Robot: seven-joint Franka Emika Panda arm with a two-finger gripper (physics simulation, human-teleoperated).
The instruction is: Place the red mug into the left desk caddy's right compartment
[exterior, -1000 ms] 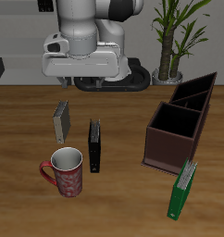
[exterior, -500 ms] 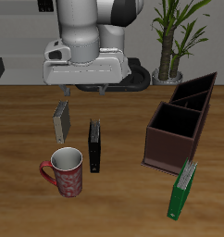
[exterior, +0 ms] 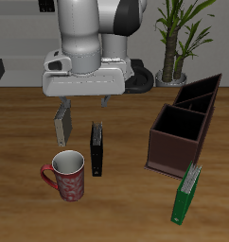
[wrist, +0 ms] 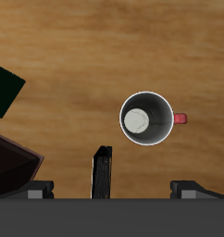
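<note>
Item, near the wooden worktop's [exterior: 22,132] front edge: the red ceramic mug with a pale speckled pattern [exterior: 67,177], upright, white inside, loop handle outward, untouched and resting on the worktop. Item, just behind it: a small grey box-like book [exterior: 63,122], standing. Item, above both: the white arm's two fingers [exterior: 85,107], spread wide and holding nothing, hanging clear of the mug; the wrist view looks straight down into the mug's mouth [wrist: 146,118]. Item, beside the mug: a thin black book [exterior: 96,149], on edge. Item, farther along: the long dark maroon-brown open-top desk caddy [exterior: 185,124], the left desk caddy, with its large squarish right compartment [exterior: 177,132] nearest the front, holding nothing visible. Item, standing clear in front of the caddy's front corner: a green binder [exterior: 187,192]. Progress, by my judgement: nothing done; grasp, lift, carry and lowering into the compartment all remain. No brand, label or legible writing on any item.
</note>
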